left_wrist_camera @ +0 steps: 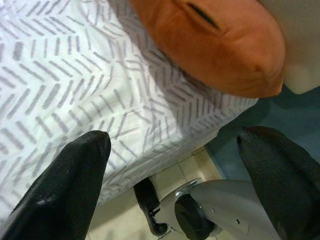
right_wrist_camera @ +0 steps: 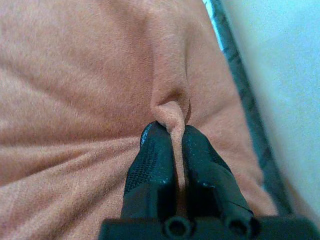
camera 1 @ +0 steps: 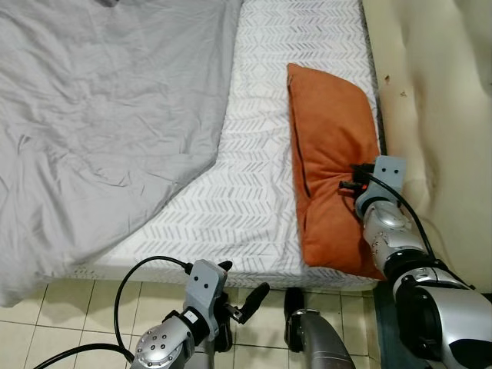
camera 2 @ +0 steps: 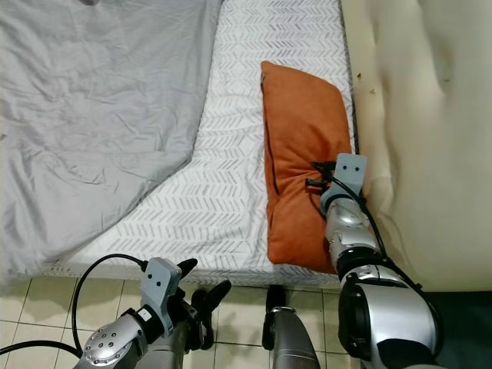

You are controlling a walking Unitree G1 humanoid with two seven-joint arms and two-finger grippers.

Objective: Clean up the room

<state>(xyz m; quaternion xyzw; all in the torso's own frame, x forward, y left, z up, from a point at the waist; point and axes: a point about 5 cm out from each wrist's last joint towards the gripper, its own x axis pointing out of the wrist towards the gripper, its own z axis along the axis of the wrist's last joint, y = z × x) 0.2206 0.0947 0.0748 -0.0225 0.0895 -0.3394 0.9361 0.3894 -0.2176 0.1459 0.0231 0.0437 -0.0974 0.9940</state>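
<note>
Right gripper (right_wrist_camera: 172, 137): my two black fingers are pinched together on a fold of the orange pillow (camera 1: 332, 154), cloth bunched up between the tips.
Pillow: lies lengthwise on the right side of the bed, its near end at the mattress's foot edge, its long right side along the cream headboard (camera 1: 438, 115).
Left gripper (camera 1: 244, 296): held higher than the mattress top, over the tiled floor (camera 1: 46, 307) just short of the bed's near edge; fingers wide apart, holding nothing.
Bed edges: the patterned sheet (camera 1: 254, 154) ends in a straight near edge above the floor tiles; the right edge meets the headboard with a dark gap beside the pillow.
Duvet (camera 1: 100, 115): grey, rumpled, covers the left half of the bed and hangs over the near edge at far left.
Open room: a broad bare strip of sheet runs between the duvet's edge and the pillow; to the pillow's right there is scarcely any space.
Head views: show the near part of the bed, both my arms, and a black-tipped leg (camera 1: 296, 311) of mine on the tiles.
Right wrist view: shows the pinch itself, and the dark seam (right_wrist_camera: 245, 100) at the mattress edge next to pale headboard.
Left wrist view: shows the pillow's near corner (left_wrist_camera: 260, 75) overhanging the mattress corner, and blue floor (left_wrist_camera: 260, 120) beyond it.
</note>
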